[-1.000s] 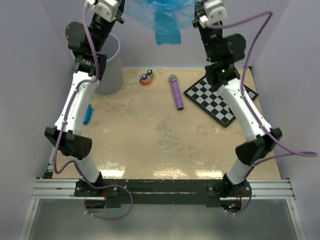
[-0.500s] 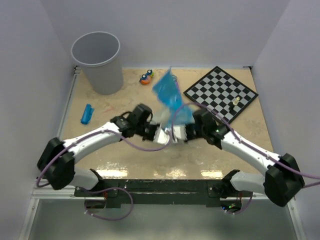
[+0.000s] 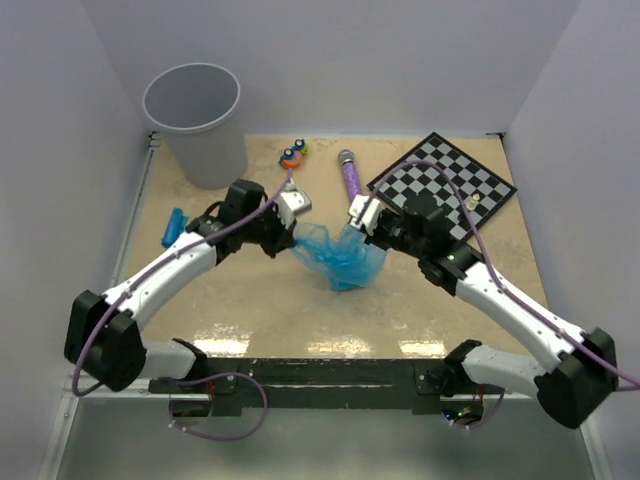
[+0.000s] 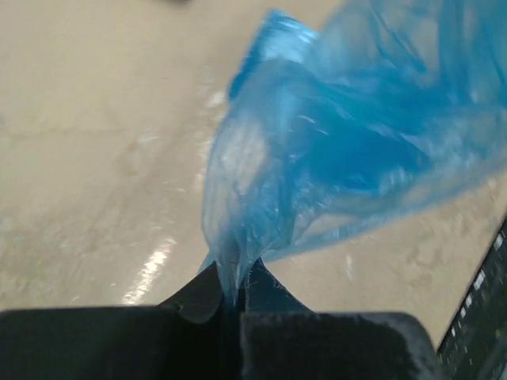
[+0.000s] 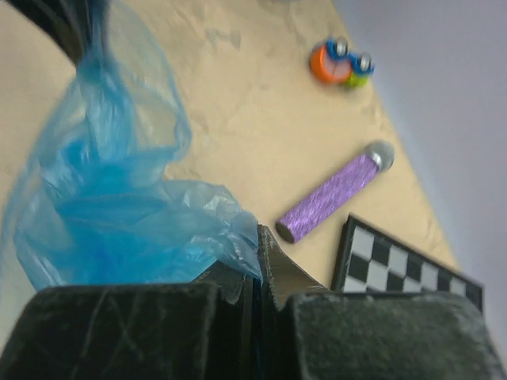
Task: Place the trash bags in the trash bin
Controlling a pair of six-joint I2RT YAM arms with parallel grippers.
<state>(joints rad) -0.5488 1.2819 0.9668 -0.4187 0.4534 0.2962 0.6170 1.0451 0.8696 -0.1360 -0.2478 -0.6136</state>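
Note:
A translucent blue trash bag (image 3: 340, 257) hangs crumpled over the middle of the table, held from both sides. My left gripper (image 3: 297, 238) is shut on its left edge; the film runs out from between the fingertips in the left wrist view (image 4: 230, 283), and the bag (image 4: 341, 150) billows beyond. My right gripper (image 3: 363, 238) is shut on its right edge, the jaws pinching the film in the right wrist view (image 5: 257, 255) beside the bag (image 5: 119, 214). A second small blue roll (image 3: 175, 227) lies at the table's left. The grey trash bin (image 3: 192, 115) stands upright at the back left corner.
A purple glittery microphone (image 3: 351, 177) (image 5: 333, 196) lies behind the bag. A chessboard (image 3: 445, 185) (image 5: 400, 269) with a small piece (image 3: 470, 202) sits at the back right. An orange and green toy (image 3: 293, 155) (image 5: 341, 63) is by the back wall.
One second ago both arms were raised high, with the bag stretched at the top. They dropped low near the front, and now hold the bag between them over mid-table.

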